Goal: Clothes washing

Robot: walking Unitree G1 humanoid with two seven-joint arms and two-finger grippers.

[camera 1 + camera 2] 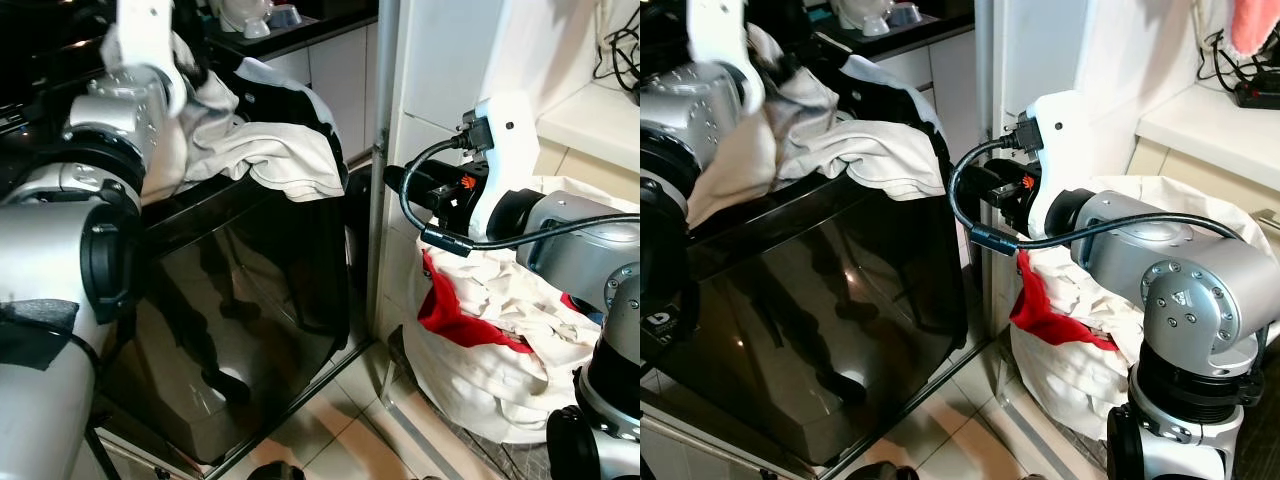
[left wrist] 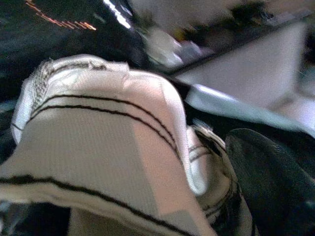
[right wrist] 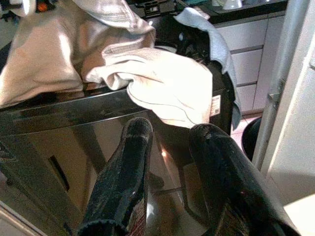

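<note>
- Atop the dark glass washer (image 1: 250, 300), pale clothes (image 1: 270, 150) lie heaped, one white piece drooping over the front edge.
- Left gripper (image 2: 261, 191) is up at the heap, a striped cloth (image 2: 98, 147) close against its lens; whether its fingers are spread cannot be told.
- Right gripper (image 3: 170, 167) hovers beside the washer, fingers apart, holding nothing.
- White bag (image 1: 480, 350) of laundry with a red garment (image 1: 455, 320) sits at right.

the left pincer (image 1: 190, 75) is buried in the white clothes (image 1: 265, 150), its grip unreadable.
</note>
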